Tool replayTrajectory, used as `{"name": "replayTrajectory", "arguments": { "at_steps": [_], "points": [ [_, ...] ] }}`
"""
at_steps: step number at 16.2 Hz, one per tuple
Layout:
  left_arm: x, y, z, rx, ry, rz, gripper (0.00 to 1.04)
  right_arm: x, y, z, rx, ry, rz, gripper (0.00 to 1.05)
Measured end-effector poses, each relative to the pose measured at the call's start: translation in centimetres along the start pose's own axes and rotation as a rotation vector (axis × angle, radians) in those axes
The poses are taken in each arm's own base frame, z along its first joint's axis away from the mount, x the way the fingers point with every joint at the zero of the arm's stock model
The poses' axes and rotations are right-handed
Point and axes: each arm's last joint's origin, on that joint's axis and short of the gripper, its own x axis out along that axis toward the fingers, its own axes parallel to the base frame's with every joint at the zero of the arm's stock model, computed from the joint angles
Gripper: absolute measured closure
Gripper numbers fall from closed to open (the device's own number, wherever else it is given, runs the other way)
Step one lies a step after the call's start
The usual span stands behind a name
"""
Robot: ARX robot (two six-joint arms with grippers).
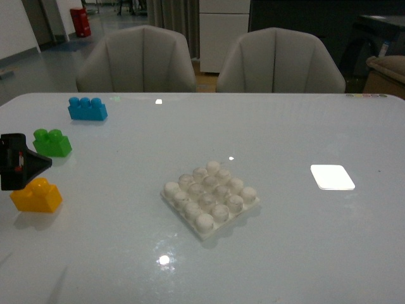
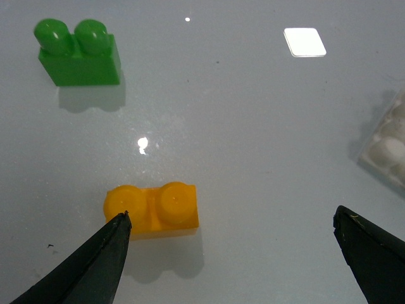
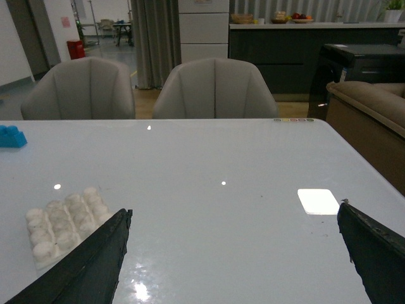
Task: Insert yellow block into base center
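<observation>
The yellow block (image 1: 37, 196) lies on the table at the front left, studs up. In the left wrist view the yellow block (image 2: 152, 209) sits just by one fingertip (image 2: 120, 223). My left gripper (image 2: 231, 218) is open and empty above the table; the block is off to one side of the gap, not between the jaws. In the front view only its black tip (image 1: 19, 162) shows, just behind the block. The white studded base (image 1: 210, 197) lies at the table's middle, and shows in the right wrist view (image 3: 64, 218) and at the left wrist view's edge (image 2: 391, 144). My right gripper (image 3: 233, 218) is open and empty.
A green two-stud brick (image 1: 52, 143) and a blue three-stud brick (image 1: 87, 109) stand at the back left. A bright white light patch (image 1: 332, 177) lies on the table right of the base. Two grey chairs (image 1: 136, 60) stand behind the table's far edge.
</observation>
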Motion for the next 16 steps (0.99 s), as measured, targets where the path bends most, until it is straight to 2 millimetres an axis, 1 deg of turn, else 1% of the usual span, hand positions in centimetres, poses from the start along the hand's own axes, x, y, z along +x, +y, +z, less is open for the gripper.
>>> {"name": "replayTrajectory", "arguments": {
  "at_steps": [2, 5, 9, 13, 16],
  "points": [
    [0.8, -0.1, -0.8, 0.038, 0.05, -0.057, 0.07, 0.0, 0.0, 0.0, 0.0, 0.0, 0.0, 0.06],
    [2.4, 0.3, -1.6, 0.056, 0.062, -0.039, 0.07, 0.0, 0.0, 0.0, 0.0, 0.0, 0.0, 0.06],
    [3.1, 2.6, -0.4, 0.032, -0.016, 0.063, 0.07, 0.0, 0.0, 0.0, 0.0, 0.0, 0.0, 0.06],
    [3.8, 3.8, -1.5, 0.004, 0.01, 0.088, 0.07, 0.0, 0.0, 0.0, 0.0, 0.0, 0.0, 0.06],
    [4.3, 4.7, -1.0, -0.005, -0.019, 0.082, 0.07, 0.0, 0.0, 0.0, 0.0, 0.0, 0.0, 0.06]
  ]
}}
